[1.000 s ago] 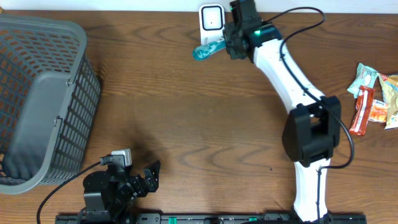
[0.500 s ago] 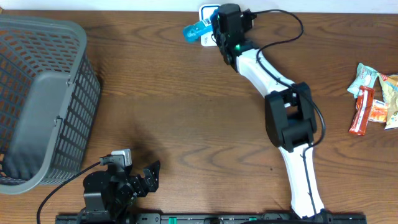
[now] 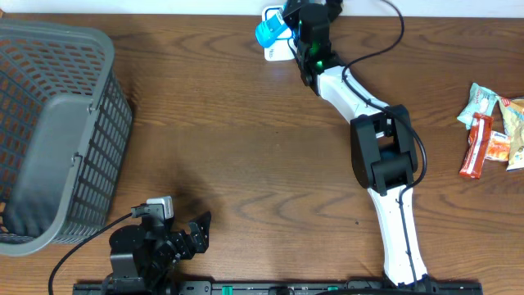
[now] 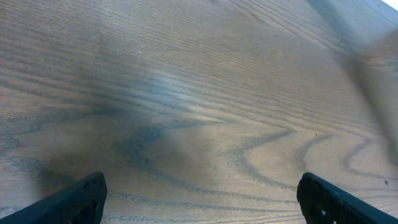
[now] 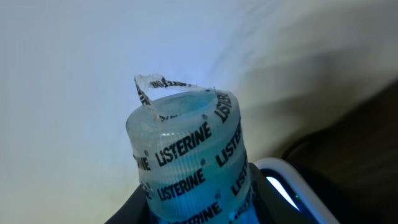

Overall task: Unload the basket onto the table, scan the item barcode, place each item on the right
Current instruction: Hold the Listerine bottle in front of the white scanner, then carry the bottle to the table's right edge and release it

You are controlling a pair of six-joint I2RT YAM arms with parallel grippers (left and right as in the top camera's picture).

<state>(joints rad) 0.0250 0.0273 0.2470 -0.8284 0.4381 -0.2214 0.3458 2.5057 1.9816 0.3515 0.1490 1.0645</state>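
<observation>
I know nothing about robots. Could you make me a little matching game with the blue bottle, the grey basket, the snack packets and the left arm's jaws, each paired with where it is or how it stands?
Things:
1. blue bottle
2. grey basket
3. snack packets
4. left arm's jaws

Places or states:
A. lying at the right edge of the table
B. held in the right arm's jaws at the far edge, by the white scanner
C. wide open near the front edge, holding nothing
D. standing on the left side of the table

Pairs: 1-B, 2-D, 3-A, 4-C
</observation>
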